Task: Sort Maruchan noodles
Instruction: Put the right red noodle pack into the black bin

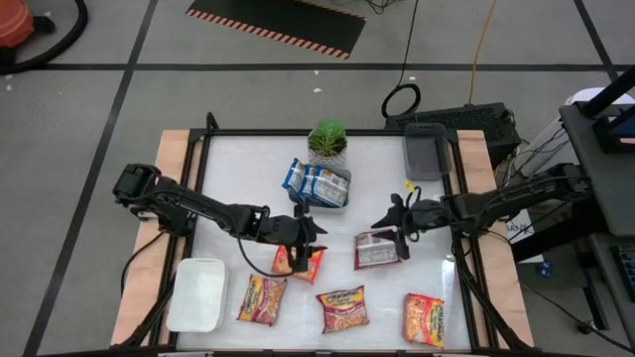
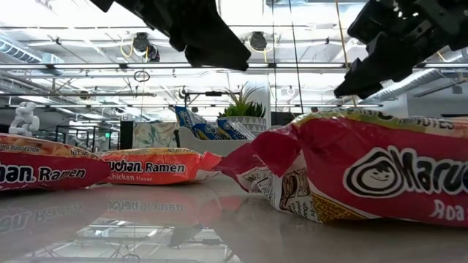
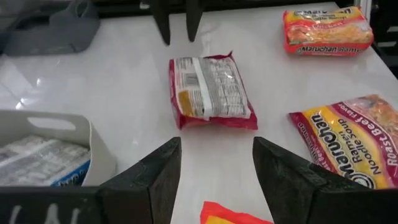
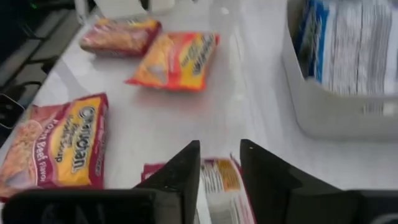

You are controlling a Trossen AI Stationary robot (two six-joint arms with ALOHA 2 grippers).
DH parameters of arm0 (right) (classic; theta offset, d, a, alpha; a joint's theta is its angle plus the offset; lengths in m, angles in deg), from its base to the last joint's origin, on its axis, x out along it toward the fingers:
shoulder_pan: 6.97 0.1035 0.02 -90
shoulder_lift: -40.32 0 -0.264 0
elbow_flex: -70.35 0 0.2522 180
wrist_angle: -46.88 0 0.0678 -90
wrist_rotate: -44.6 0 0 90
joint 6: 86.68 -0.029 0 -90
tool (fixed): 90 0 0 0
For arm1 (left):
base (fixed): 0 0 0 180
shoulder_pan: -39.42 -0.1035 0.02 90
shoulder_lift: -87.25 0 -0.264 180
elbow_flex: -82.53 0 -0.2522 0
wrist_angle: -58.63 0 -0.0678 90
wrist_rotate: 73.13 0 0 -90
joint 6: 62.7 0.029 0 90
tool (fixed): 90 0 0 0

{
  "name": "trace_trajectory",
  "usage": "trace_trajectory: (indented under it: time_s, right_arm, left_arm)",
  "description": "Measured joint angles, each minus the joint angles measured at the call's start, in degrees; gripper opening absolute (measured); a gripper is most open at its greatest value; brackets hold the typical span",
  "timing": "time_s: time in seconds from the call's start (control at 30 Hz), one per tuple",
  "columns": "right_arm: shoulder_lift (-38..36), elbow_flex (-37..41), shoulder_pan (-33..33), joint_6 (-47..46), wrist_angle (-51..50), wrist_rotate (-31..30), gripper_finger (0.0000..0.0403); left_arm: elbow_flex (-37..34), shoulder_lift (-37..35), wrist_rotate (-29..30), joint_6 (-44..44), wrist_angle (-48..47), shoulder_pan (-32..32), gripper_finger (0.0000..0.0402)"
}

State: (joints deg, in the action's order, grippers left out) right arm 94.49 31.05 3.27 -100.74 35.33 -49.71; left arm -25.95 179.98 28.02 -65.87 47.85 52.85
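Note:
My left gripper [image 1: 310,236] [image 3: 216,168] hangs open over an orange-red Maruchan noodle packet [image 1: 298,261] [image 3: 233,214] that lies flat on the table. My right gripper [image 1: 395,223] [image 4: 219,165] is open well above the far end of a pink-red packet [image 1: 377,249] [image 3: 210,90], which lies label side down on the table. Three more packets [image 1: 261,297] [image 1: 342,307] [image 1: 424,319] lie along the near edge. Blue-white packets fill a white tray [image 1: 319,185].
An empty white tray [image 1: 196,295] stands at the near left and a grey tray [image 1: 425,149] at the far right. A potted plant [image 1: 327,141] stands behind the tray of blue-white packets. Bare table shows at the far left.

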Motion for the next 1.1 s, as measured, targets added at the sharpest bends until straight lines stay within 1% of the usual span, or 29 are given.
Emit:
trace_trajectory:
  time_s: [0.13,0.23,0.5,0.6,0.67,0.73,0.8,0.87,0.97,1.03,1.1]
  right_arm:
    - [1.1,-3.3,0.0,-4.6,-8.6,-0.1,0.0120]
    - [1.3,-4.0,0.0,-7.5,-12.2,-0.1,0.0119]
    - [1.3,-4.0,0.0,-5.8,-23.1,0.0,0.0109]
    - [1.3,-4.0,0.6,-7.3,-23.3,0.1,0.0107]
    - [1.3,-4.0,1.4,-9.0,-20.7,0.2,0.0106]
    - [1.3,-4.0,2.5,-10.0,-16.5,1.6,0.0106]
    - [1.5,-4.0,4.4,-11.7,-13.8,2.9,0.0106]
    - [2.0,-4.0,6.9,-13.8,-13.7,2.4,0.0106]
    - [3.9,-4.0,12.2,-20.3,-14.6,-1.7,0.0106]
    - [6.2,-4.0,17.6,-26.2,-14.4,-5.3,0.0106]
    - [9.0,-4.0,23.7,-30.1,-11.6,-10.3,0.0106]
  left_arm:
    - [0.0,0.0,0.0,3.0,0.2,0.0,0.0204]
    - [0.0,0.0,0.0,4.8,0.8,-0.2,0.0204]
    - [0.0,0.0,0.0,4.6,1.3,-1.9,0.0204]
    - [0.0,0.0,0.0,4.6,1.3,-1.9,0.0204]
    - [0.0,0.0,0.0,4.6,1.3,-1.9,0.0204]
    - [0.0,0.0,0.9,4.6,1.3,-1.6,0.0204]
    - [0.0,0.0,2.1,5.0,1.3,-1.3,0.0204]
    - [0.0,0.0,2.3,5.5,1.3,-1.3,0.0204]
    - [0.0,0.0,2.4,5.3,1.2,-1.3,0.0204]
    - [0.0,0.0,2.4,4.5,0.6,-1.2,0.0204]
    - [0.0,0.0,2.4,4.2,-0.2,-1.0,0.0204]
